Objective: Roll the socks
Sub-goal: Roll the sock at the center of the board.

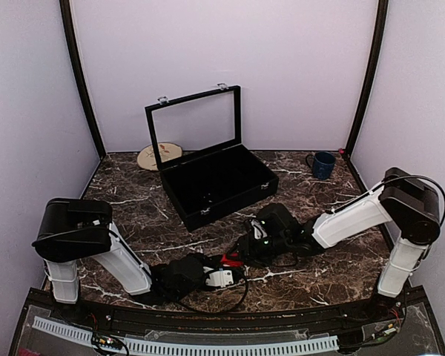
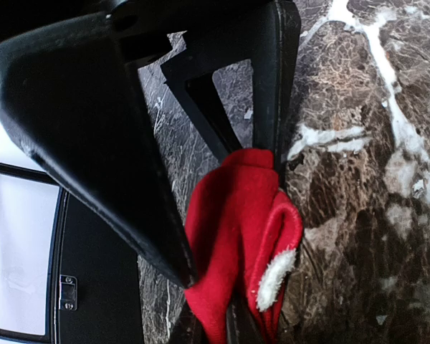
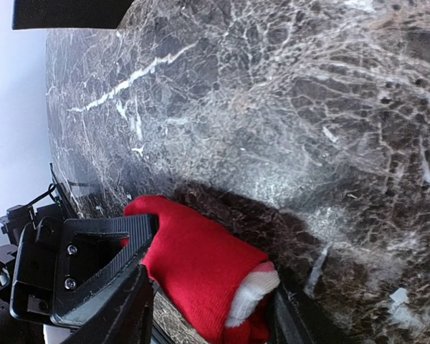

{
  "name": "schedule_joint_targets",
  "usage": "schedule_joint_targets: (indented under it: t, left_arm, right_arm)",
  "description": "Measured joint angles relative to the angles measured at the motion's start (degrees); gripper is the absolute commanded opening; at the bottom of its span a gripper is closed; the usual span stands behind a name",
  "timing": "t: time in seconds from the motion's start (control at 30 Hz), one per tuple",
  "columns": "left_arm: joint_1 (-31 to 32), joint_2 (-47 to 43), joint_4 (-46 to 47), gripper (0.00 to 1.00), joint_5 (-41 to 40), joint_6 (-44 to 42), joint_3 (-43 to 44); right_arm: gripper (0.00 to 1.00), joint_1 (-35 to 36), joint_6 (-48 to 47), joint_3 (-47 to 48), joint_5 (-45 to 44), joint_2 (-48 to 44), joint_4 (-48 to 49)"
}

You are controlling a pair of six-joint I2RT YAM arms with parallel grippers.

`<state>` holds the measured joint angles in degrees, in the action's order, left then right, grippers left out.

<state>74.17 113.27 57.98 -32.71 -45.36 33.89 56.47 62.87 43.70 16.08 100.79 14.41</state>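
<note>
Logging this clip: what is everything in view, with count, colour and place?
socks: one bundle, number of socks unclear, red with a cream cuff, near centre of the table between the two grippers
case: 1, black, lid with a clear pane raised, back centre
mug: 1, blue, back right
round disc: 1, tan, back left, partly behind the case
table: 1, dark brown marble with white veins
left arm: 1, white and black, near left
right arm: 1, white and black, near right
left gripper: 1, black, closed on the socks
right gripper: 1, black, half open, closing on the socks
</note>
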Motion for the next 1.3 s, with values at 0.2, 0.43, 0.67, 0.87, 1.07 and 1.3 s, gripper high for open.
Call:
schedule_joint_targets:
  t: [0.2, 0.43, 0.67, 0.87, 1.07, 1.3]
  left_arm:
    - [0.0, 0.1, 0.8, 0.00, -0.9, 0.1, -0.3]
    - [0.0, 0.2, 1.6, 0.00, -2.0, 0.8, -0.9]
    - [0.0, 0.2, 1.6, 0.00, -3.1, 1.3, -0.9]
    - [0.1, 0.0, -0.5, 0.05, -4.9, 3.7, -0.2]
    - [0.7, -2.2, -8.9, 0.31, -5.1, 8.1, 1.7]
    - [0.3, -7.9, -23.0, 0.41, -2.4, 16.9, 4.0]
  right_arm:
    - [0.36, 0.6, 0.4, 0.1, 0.7, 1.3, 1.6]
    - [0.21, 1.6, 0.4, 0.2, 0.8, 3.5, 4.3]
    - [0.00, 2.2, 0.5, 0.1, 0.2, 4.2, 5.7]
    - [0.00, 3.0, -0.9, 0.2, -2.1, 4.2, 5.1]
    - [0.00, 3.0, -1.7, 0.3, -3.9, 3.9, 4.0]
    - [0.00, 3.6, -3.9, 1.0, -6.9, 3.4, 1.9]
